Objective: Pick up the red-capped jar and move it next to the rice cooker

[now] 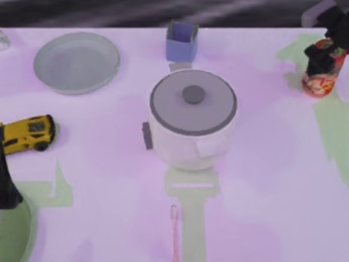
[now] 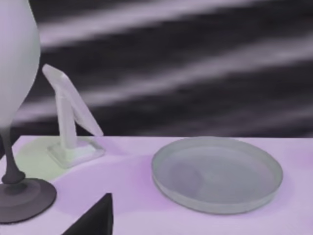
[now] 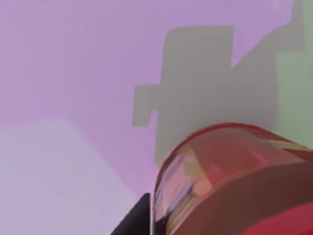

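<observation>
At the far right edge of the table (image 1: pixel 262 180), the right gripper (image 1: pixel 323 61) sits directly on top of the red-capped jar (image 1: pixel 319 83), its dark fingers straddling the upper body so that only the printed label shows beneath them in the top view. The right wrist view shows, at its lower right, the jar's curved side and red rim pressed up close to the camera, with one dark finger edge beside it. The fingers look clenched on the jar, though whether the base has left the surface cannot be told.

The rice cooker (image 1: pixel 192 119) stands well to the gripper's left, at the middle of the table, with its grey lid and centre knob on top and a small tab on the side away from the gripper. A blue square cup (image 1: pixel 181 41) stands just behind the cooker.

The main risk is a shallow, high grip: a smooth round jar could tilt or slide out during the carry. A low carry could clip the cooker's wall, and setting down too close could knock the jar over.

The left gripper (image 1: pixel 6 188) is parked at the table's opposite side, near a yellow toy car (image 1: pixel 28 133) and a grey round plate (image 1: pixel 76 61); its fingers are not readable.
</observation>
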Controlling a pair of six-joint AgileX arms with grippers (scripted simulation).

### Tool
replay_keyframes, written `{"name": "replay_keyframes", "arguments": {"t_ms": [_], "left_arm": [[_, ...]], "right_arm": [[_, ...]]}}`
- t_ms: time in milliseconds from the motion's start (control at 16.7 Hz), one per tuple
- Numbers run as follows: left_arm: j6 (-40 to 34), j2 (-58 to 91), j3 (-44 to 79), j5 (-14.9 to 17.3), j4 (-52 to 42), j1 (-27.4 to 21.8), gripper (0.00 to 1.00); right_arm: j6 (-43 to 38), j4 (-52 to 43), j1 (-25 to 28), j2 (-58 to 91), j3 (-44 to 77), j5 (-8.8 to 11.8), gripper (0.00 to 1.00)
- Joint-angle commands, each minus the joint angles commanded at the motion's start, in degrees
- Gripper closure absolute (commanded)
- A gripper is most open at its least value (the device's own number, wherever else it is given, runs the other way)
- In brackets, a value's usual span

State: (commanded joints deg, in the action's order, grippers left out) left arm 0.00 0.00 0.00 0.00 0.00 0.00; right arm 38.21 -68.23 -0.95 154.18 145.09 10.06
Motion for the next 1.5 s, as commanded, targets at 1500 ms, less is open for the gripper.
{"name": "replay_keyframes", "arguments": {"t_ms": [1500], "left_arm": [[0.00, 0.00, 0.00, 0.00, 0.00, 0.00, 0.00]], "right_arm": [[-0.01, 2.18, 0.46, -30.53, -32.79, 0.38, 1.00]]}}
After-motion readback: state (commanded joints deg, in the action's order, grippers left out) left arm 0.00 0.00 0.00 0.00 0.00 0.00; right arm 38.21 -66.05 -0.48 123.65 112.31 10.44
